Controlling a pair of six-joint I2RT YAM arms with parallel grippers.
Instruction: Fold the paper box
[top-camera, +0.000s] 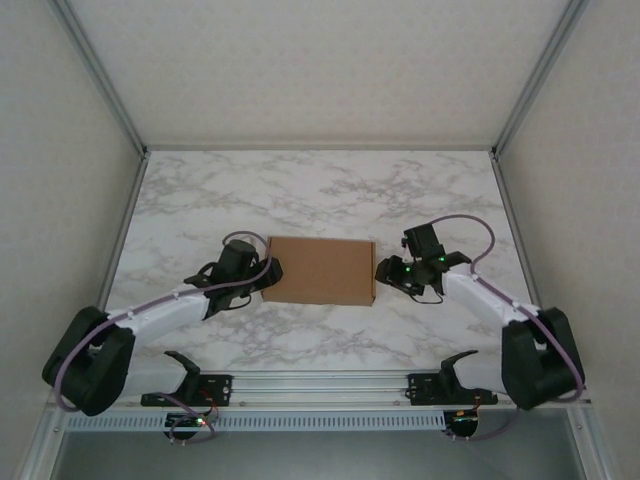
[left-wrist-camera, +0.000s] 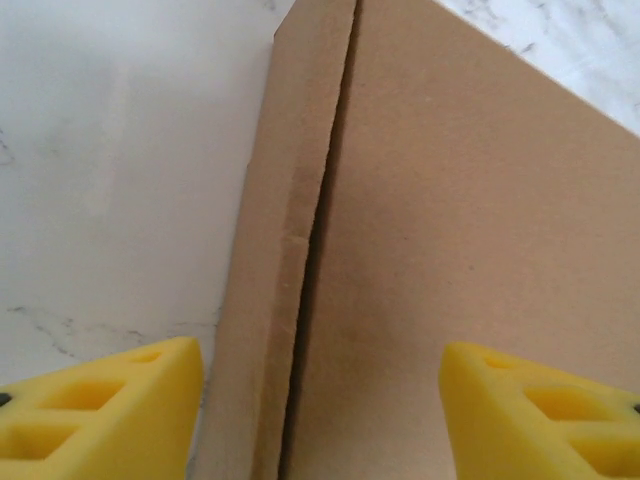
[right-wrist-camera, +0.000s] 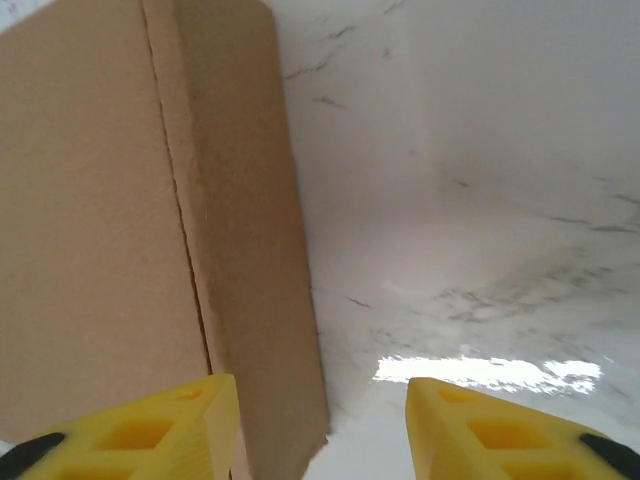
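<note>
1. A white marble-patterned tabletop with grey veins spreads across the middle.
2. Pale speckled wall panels close it in behind and on both sides.
3. Slim silver metal frame bars run along the panel joins.
4. A silver slotted rail crosses the near edge.
5. A bright patch of reflected light lies on the marble.

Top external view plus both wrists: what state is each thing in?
Plain brown cardboard paper box: folded shut, lying flat on the white marble table.
Left gripper: open, at the box's left end, holding nothing.
Right gripper: open, at the box's right end, holding nothing.
</note>
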